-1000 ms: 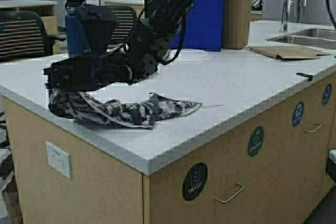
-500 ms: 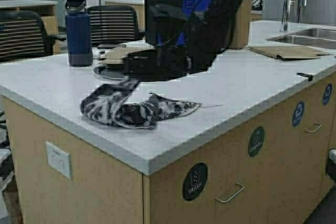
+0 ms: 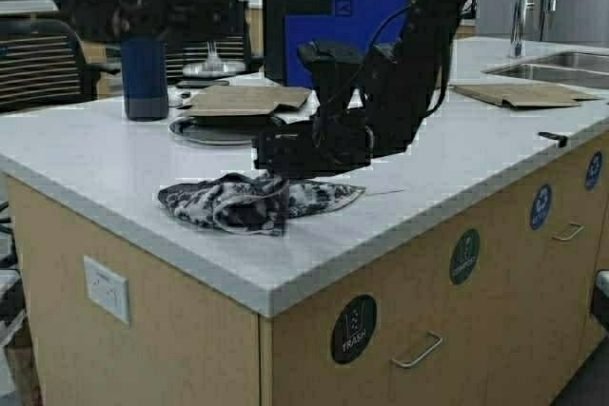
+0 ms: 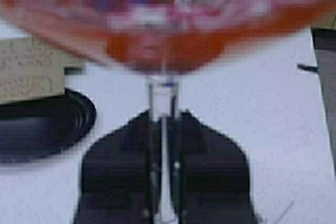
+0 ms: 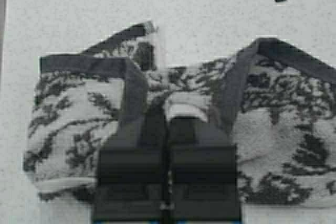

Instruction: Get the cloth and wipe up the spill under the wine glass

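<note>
Looking down in the high view: right pincer (image 3: 276, 161) low over the white stone surface (image 3: 457, 154), pressed onto the crumpled dark floral-patterned cloth (image 3: 249, 202) near the front edge. Left pincer (image 3: 205, 14) raised at far left, carrying the clear stemmed wine glass (image 3: 211, 54), round foot hanging above the surface, pink bowl cut off at the top. Dark blue bottle (image 3: 144, 78) standing beside a dark round plate (image 3: 214, 130) with brown paper sheet (image 3: 243, 99) lying over it.

Left wrist view: left pincer (image 4: 164, 171) closed tight on the thin stem of the wine glass (image 4: 160, 30), reddish bowl just above.

Right wrist view: right pincer (image 5: 167, 156) closed, pinching a fold of the cloth (image 5: 79, 114), bunched up on the surface (image 5: 210, 9).
</note>
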Controlling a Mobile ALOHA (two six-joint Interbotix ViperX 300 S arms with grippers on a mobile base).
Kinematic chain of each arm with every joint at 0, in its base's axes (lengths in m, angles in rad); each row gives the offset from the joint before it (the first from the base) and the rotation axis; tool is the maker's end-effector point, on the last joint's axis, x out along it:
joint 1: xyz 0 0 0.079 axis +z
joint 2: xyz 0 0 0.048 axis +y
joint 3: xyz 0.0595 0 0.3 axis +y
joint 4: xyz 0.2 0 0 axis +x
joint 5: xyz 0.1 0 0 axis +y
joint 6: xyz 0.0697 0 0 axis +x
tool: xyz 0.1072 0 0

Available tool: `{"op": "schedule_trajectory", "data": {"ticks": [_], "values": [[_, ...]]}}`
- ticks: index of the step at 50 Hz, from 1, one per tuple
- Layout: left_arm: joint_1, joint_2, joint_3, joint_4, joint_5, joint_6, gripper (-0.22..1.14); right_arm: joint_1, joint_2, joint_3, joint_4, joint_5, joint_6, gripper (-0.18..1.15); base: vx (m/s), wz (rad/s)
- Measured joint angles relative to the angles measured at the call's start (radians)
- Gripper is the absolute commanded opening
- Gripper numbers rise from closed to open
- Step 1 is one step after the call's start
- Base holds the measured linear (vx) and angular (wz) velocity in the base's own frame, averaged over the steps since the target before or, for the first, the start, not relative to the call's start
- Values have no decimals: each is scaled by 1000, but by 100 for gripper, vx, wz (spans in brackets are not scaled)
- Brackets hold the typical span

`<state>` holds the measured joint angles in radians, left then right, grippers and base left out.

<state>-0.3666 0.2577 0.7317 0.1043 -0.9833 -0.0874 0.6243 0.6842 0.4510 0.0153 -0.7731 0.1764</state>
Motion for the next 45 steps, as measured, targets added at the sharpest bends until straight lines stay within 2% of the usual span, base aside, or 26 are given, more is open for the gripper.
{"op": "schedule_trajectory", "data": {"ticks": [17, 37, 45], "values": [[2, 241, -3, 0, -232, 3, 13, -21, 0, 37, -3, -29, 0, 7, 0, 0], [0, 517, -109, -2, -333, 44, 13, -21, 0, 48, -3, -44, 0, 7, 0, 0], [-3, 554, -117, -3, -377, 69, 13, -21, 0, 57, -3, -55, -2, 7, 0, 0]]}}
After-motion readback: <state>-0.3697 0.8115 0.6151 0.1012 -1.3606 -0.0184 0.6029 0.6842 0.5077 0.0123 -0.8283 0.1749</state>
